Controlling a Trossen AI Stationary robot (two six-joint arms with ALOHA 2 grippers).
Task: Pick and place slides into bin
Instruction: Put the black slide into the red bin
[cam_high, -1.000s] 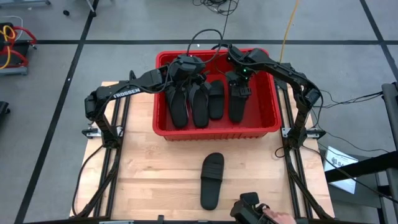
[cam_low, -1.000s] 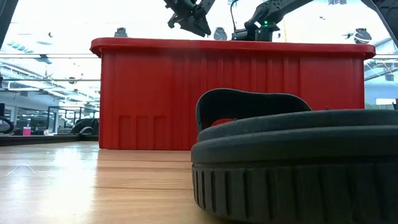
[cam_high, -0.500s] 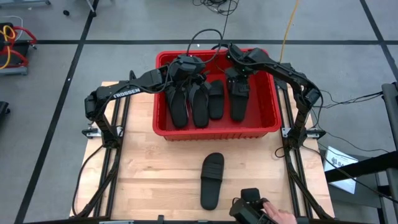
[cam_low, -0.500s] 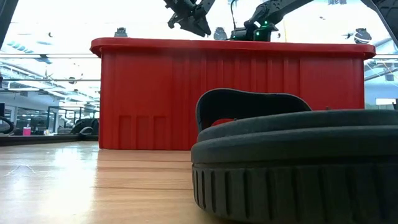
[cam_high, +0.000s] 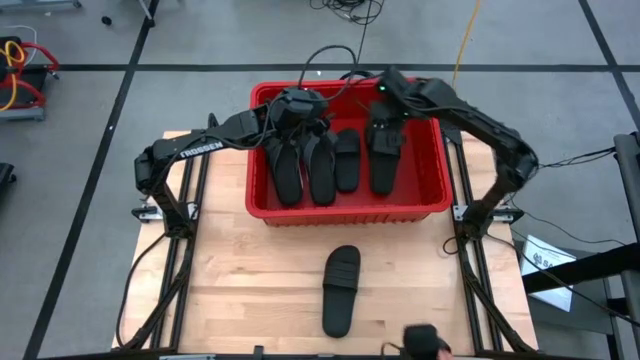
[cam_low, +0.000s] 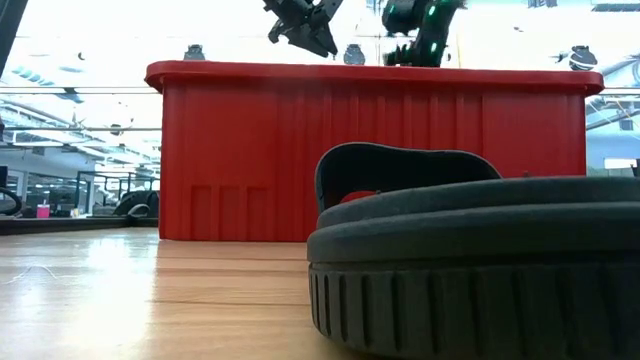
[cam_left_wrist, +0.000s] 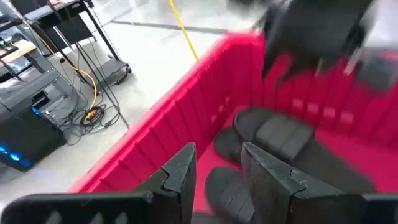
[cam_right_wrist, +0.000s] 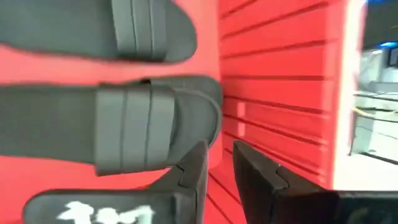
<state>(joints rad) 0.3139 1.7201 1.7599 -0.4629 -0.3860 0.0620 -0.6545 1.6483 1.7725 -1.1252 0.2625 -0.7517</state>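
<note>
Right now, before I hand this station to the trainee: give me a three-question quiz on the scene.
1. Count: how many black slides lie inside the red bin?
2. True or false: one black slide lies on the table, outside the bin.
3. Short answer: which claw hangs over the rightmost slide in the bin?

Key:
1. Four.
2. True.
3. The right claw, fingers slightly apart, holding nothing.
</note>
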